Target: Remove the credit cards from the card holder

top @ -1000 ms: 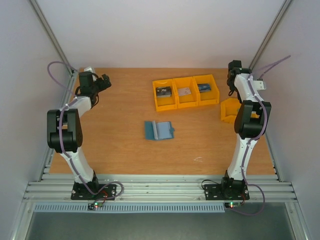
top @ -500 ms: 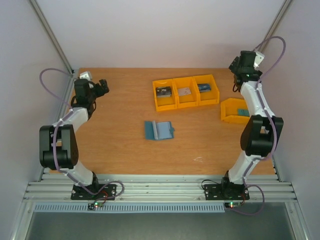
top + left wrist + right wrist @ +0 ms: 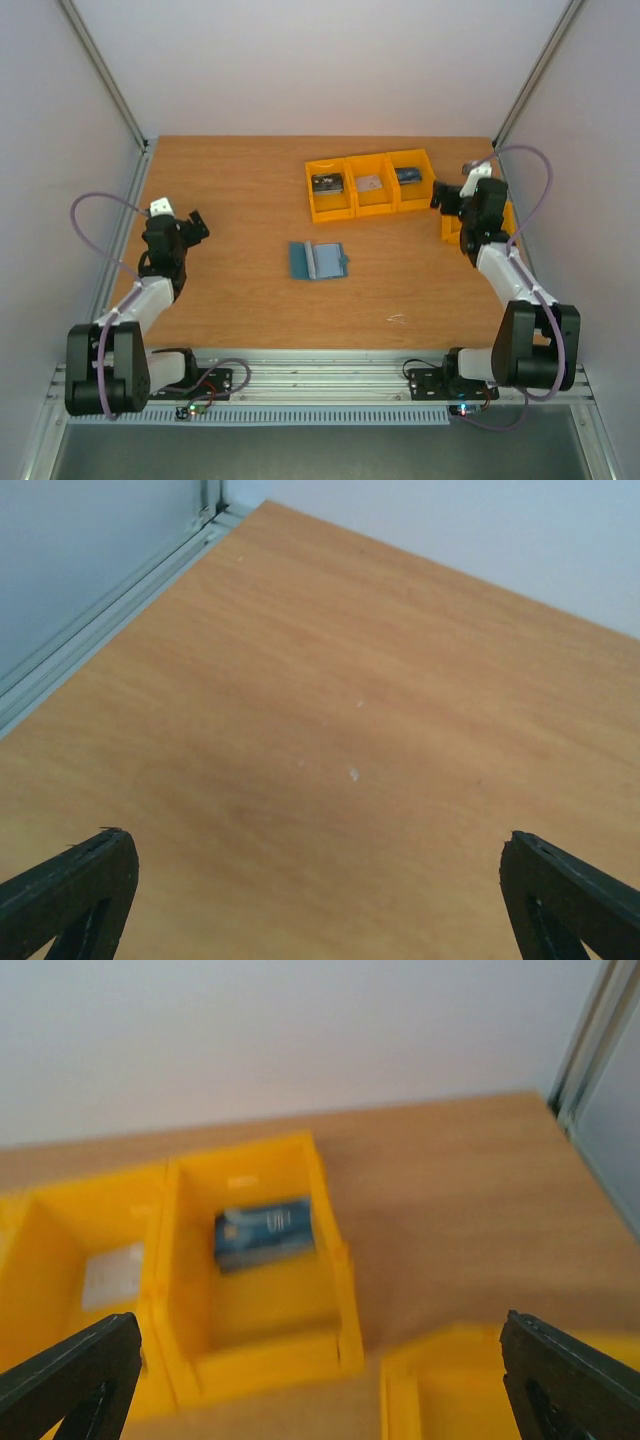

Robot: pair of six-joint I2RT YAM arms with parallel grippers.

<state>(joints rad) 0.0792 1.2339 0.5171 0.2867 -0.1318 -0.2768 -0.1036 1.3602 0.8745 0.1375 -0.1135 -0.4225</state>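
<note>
Jaws of both grippers stand wide apart and hold nothing. The left gripper (image 3: 192, 224) sits at the left of the overhead frame, over bare board. In its wrist view the two black, wedge-shaped fingertips (image 3: 70, 880) occupy the bottom corners. Between them lies only the matt, orange-brown wood grain of the table (image 3: 350, 680). A grey metal rail (image 3: 100, 630) runs along the upper left edge of that view.

The right gripper (image 3: 441, 195) sits at the right of the overhead frame, just beside the row of yellow bins (image 3: 372, 207). These are three open-topped rectangular plastic boxes, set wall to wall above and right of centre. A fourth yellow bin (image 3: 455, 234) stands apart at the right edge, partly hidden by the arm.

The card holder (image 3: 318, 260) lies flat at the centre of the overhead frame, well apart from both grippers. It is a teal-blue bifold, unfolded into two panels with a paler centre strip.

The blue pack (image 3: 263, 1232), thick and rectangular with pale print, lies on the floor of the right-hand bin. The pale grey card (image 3: 113, 1272) lies in the middle bin. The right wrist view is slightly blurred. A dark flat item (image 3: 327, 183) lies in the left-hand bin.
</note>
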